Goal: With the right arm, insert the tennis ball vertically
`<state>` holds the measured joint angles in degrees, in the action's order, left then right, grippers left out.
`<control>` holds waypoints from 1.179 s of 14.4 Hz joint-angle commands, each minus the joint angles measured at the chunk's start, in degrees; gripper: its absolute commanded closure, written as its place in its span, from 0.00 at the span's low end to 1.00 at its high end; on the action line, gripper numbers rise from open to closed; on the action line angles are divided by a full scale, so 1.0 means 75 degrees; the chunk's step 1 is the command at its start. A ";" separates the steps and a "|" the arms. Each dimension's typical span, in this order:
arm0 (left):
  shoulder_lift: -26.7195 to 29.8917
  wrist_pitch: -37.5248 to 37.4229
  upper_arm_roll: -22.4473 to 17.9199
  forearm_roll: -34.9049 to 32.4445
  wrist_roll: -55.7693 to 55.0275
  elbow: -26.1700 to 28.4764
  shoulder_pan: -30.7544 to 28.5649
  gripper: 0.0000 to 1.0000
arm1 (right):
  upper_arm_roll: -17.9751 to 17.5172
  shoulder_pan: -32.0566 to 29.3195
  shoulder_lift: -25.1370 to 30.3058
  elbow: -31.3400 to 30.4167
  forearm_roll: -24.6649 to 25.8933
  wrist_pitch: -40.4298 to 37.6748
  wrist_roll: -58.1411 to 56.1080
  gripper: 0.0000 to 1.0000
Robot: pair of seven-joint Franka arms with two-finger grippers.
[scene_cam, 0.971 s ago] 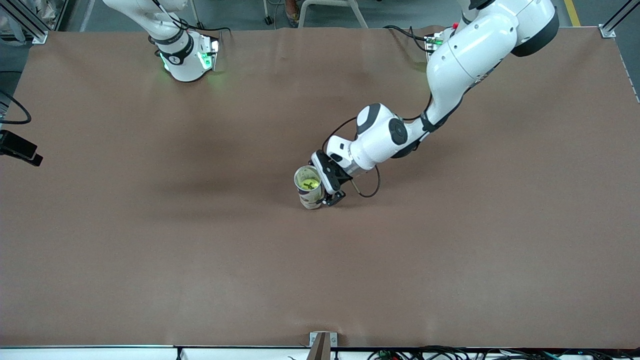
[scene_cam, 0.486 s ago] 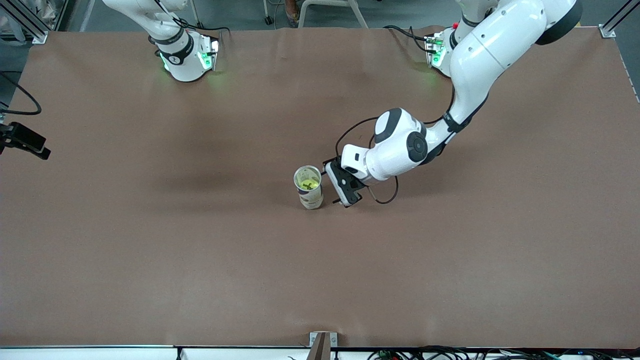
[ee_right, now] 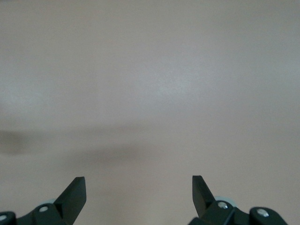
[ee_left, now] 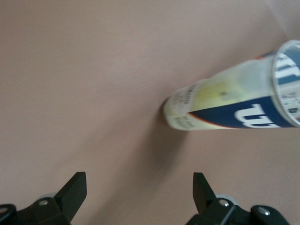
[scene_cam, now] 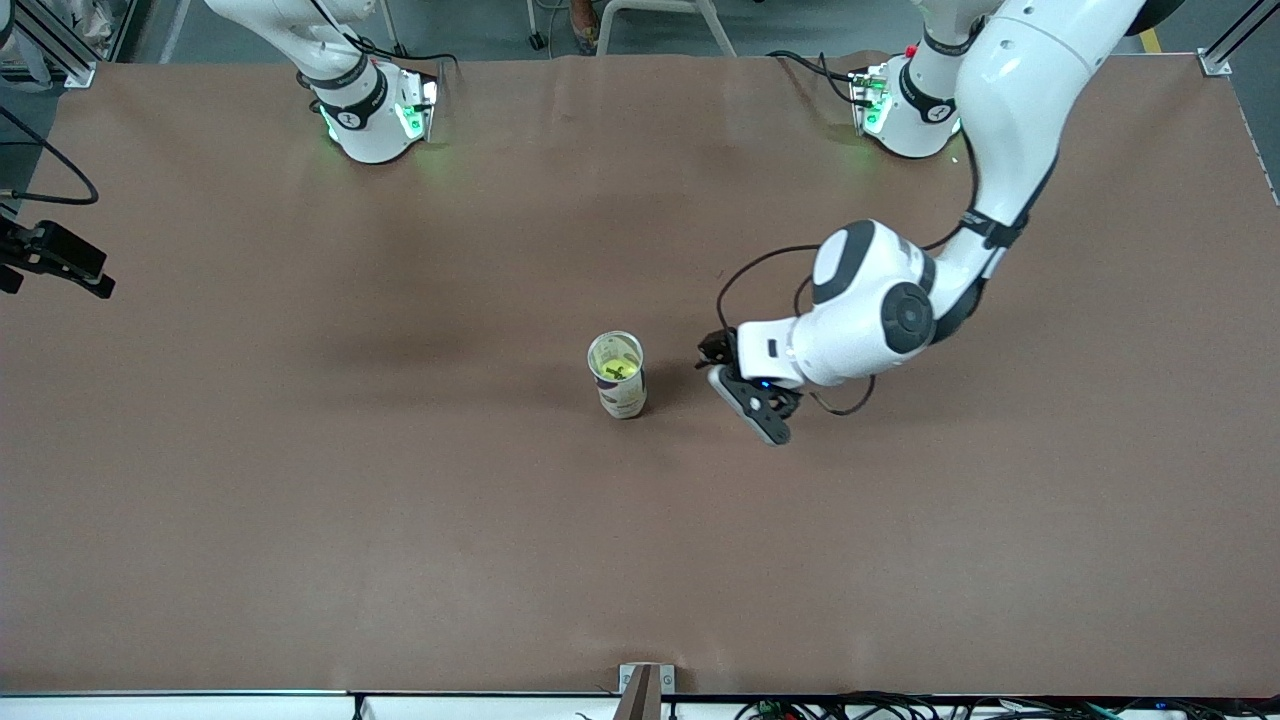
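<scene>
A tennis ball (scene_cam: pixel 622 369) sits inside the upright tube (scene_cam: pixel 619 378); the job looks done. The left gripper (scene_cam: pixel 752 398) hangs beside it, jaws apart. The right gripper (ee_right: pixel 136 197), also apart, waits over bare table (scene_cam: pixel 300 500).

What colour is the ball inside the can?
Yellow-green tennis ball, seen best down the open can in the front view.

The right hand (scene_cam: pixel 55 262) sits at the front view's edge, its arm cut off above the base. The can (ee_left: pixel 234 105) is blurred in the left wrist view, its mouth cropped (label lettering unreadable). The tennis ball (scene_cam: pixel 621 369) inside shows only partly.
</scene>
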<state>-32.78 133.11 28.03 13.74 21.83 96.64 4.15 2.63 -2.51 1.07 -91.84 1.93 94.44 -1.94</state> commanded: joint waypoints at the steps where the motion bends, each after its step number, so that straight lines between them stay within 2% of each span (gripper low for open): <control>1: 0.0093 -0.1081 -0.0478 -0.0203 -0.0588 -0.0707 0.0057 0.00 | 0.0060 0.0065 0.0244 -0.0282 -0.0046 0.0147 0.0082 0.00; 5: 0.0210 -0.1985 -0.0925 -0.0997 -0.1630 -0.1633 0.0045 0.00 | 0.0060 0.0053 0.0233 -0.0247 -0.0022 0.0229 0.0107 0.00; 8: 0.0245 -0.2396 -0.1042 -0.1772 -0.2626 -0.2115 0.0022 0.00 | 0.0060 0.0065 0.0233 -0.0141 -0.0034 0.0217 0.0118 0.00; 14: 0.0257 -0.2408 -0.1101 -0.1820 -0.2653 -0.2210 -0.0365 0.00 | 0.0048 0.0077 0.0197 -0.0118 -0.0046 0.0299 0.0118 0.00; 17: 0.0596 -0.2781 -0.1113 -0.2182 -0.2687 -0.2198 -0.0669 0.00 | 0.0048 0.0112 0.0186 -0.0106 -0.0046 0.0311 0.0107 0.00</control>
<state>-30.94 115.63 19.66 -0.14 2.80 80.03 0.49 2.73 -2.30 1.43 -91.93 1.92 96.38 -1.79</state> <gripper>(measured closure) 0.000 0.000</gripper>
